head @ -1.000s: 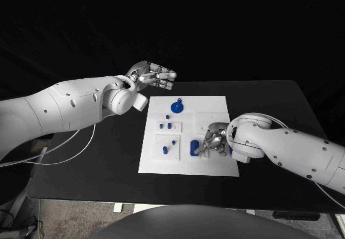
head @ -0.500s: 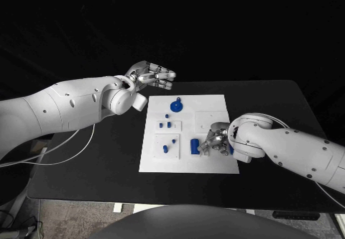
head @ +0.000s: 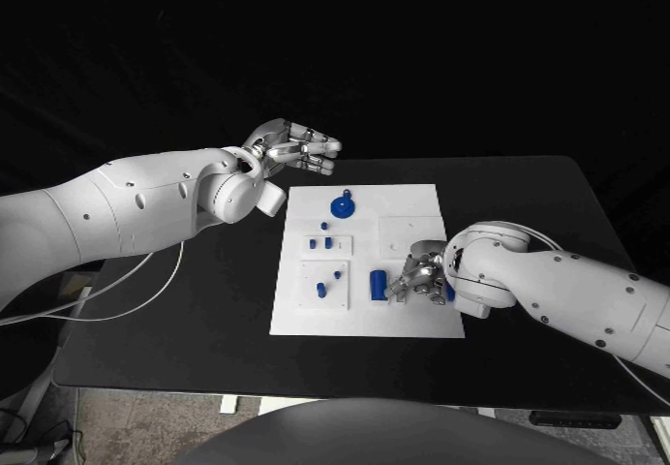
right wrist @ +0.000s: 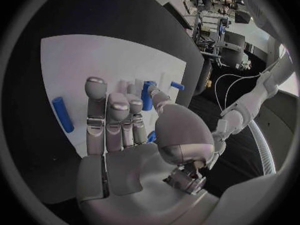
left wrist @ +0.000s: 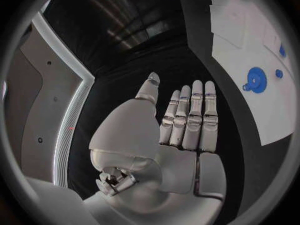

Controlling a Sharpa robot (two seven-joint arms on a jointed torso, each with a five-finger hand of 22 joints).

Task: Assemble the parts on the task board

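Note:
The white task board (head: 366, 320) lies mid-table. My right hand (head: 423, 274) rests low over the board's near right part, beside a blue cylinder (head: 379, 285) that lies flat. In the right wrist view its fingers (right wrist: 95, 110) stretch over the board (right wrist: 75, 60), and the thumb and fingers hold no blue part; the blue cylinder (right wrist: 62, 114) lies apart from them. My left hand (head: 296, 145) hangs above the table's far left, off the board. Its fingers (left wrist: 190, 115) are straight and hold nothing. A blue disc with a tab (head: 344, 206) sits at the board's far end.
Small blue pegs (head: 325, 227) stand in the board's left blocks, with two more pieces (head: 319, 291) nearer me. The left wrist view shows the board (left wrist: 237, 30) with the disc (left wrist: 256, 79). Bare black table (head: 182, 310) lies on both sides.
My right hand has edged slightly right, away from the lying blue cylinder, which has stayed put. The left hand has not moved.

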